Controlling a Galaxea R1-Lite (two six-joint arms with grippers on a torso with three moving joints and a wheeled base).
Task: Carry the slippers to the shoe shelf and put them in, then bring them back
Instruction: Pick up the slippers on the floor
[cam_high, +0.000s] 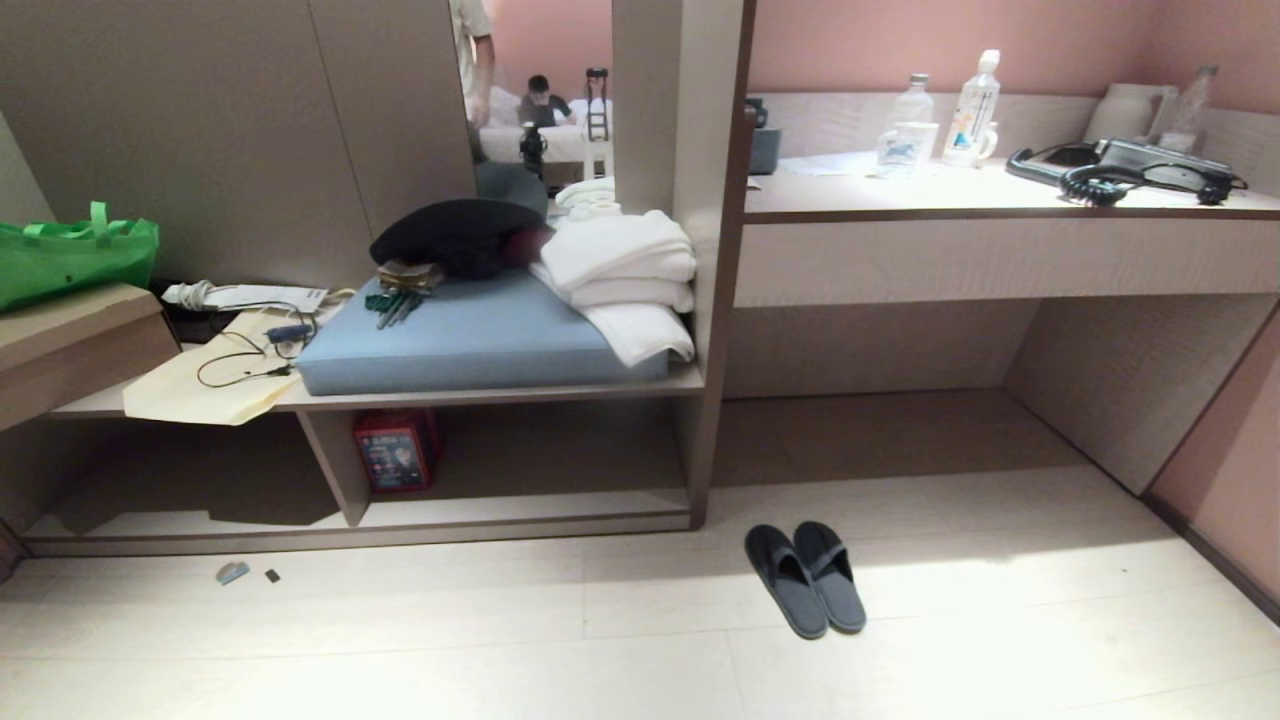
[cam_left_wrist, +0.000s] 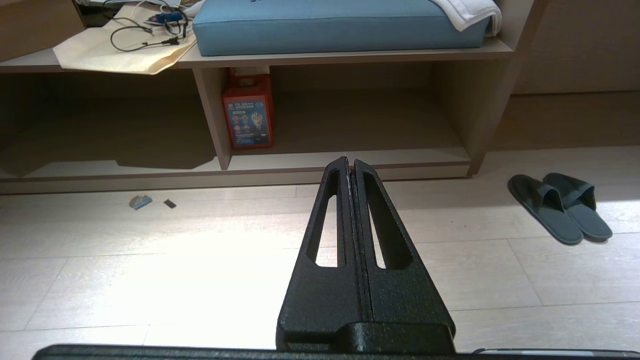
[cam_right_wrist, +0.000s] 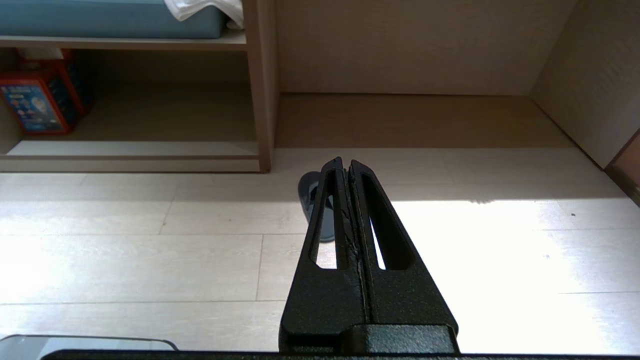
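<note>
Over on the left a green bag sits on a box, and beside it a cream envelope with a black cable on top hangs a little over the edge of the bench. Next along lies a blue cushion, carrying a dark cap and a stack of white towels. Under the bench runs the shoe shelf, low and wide, split by an upright divider; a red box stands in its right bay just beside the divider. The left gripper hangs over the floor in front of that shelf, its fingers pressed together with nothing between them. Two small scraps lie on the floor near the shelf's left bay. Further right, the slippers rest on the pale floor just outside the shelf's right end post, side by side and touching, long axes running away from the furniture and angled slightly rightward, toes toward the desk recess, open heels toward the robot. The right gripper hovers above them, likewise closed and empty. On the desk stand bottles and a black telephone.
</note>
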